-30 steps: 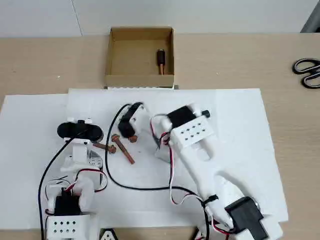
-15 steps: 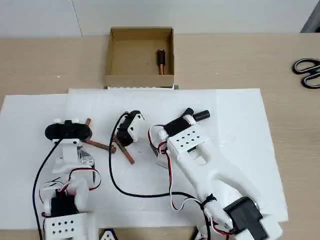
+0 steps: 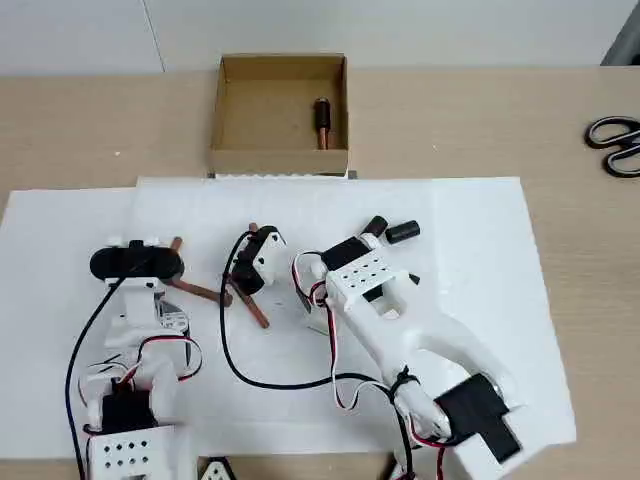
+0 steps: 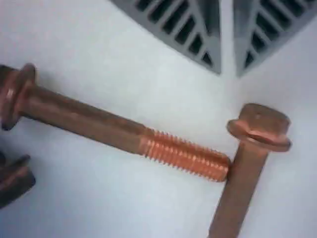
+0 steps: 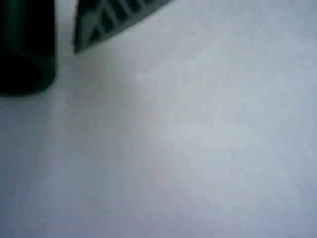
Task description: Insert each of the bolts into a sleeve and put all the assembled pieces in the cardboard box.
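Observation:
Four copper bolts lie on the white sheet: one (image 3: 200,291) beside the left arm, one (image 3: 253,306) near the sheet's middle, and a tip (image 3: 175,243) poking out from under each wrist. Up close, one bolt (image 4: 114,126) lies flat with its thread touching another bolt (image 4: 247,158). My left gripper (image 4: 229,69) hovers just over them, shut and holding nothing. Two black sleeves (image 3: 403,232) (image 3: 375,225) lie beyond the right arm (image 3: 375,285). One grey fingertip (image 5: 114,22) of my right gripper shows beside a dark shape (image 5: 25,49). The cardboard box (image 3: 232,110) holds one assembled piece (image 3: 322,120).
The white sheet (image 3: 480,260) covers the near table. Scissors (image 3: 615,143) lie at the far right edge. The right arm's black wrist part (image 3: 250,268) and its cable sit between the bolts and the sleeves.
The left wrist shifted left, uncovering a bolt tip, then stayed still. The right arm drew back toward the front and turned, uncovering a second sleeve.

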Controlling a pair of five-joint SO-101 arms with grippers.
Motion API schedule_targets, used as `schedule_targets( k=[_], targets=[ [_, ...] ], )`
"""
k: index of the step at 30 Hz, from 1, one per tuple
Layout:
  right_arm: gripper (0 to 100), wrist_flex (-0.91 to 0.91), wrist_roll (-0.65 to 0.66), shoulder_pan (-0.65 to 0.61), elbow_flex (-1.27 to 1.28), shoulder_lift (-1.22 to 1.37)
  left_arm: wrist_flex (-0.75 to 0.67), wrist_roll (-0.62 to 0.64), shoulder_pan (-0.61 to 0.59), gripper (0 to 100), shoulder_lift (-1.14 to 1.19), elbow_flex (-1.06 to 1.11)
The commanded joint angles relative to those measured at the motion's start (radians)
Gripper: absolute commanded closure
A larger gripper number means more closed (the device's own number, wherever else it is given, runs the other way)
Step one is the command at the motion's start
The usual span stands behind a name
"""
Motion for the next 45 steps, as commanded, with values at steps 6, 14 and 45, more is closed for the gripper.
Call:
schedule_targets(
  k=[6,14,45],
  targets=[
    [91.7,-0.03,0.009,-0.001,-0.006,0.047,-0.023,-0.002,-0.006,99,-0.011,-0.01],
    [99.0,-0.024,0.002,0.001,-0.006,0.056,-0.023,-0.002,-0.006,99,-0.011,-0.008],
    [99.1,0.579,-0.275,0.38,-0.203,-0.476,0.089,-0.014,0.009,99,-0.002,-0.232]
  ],
)
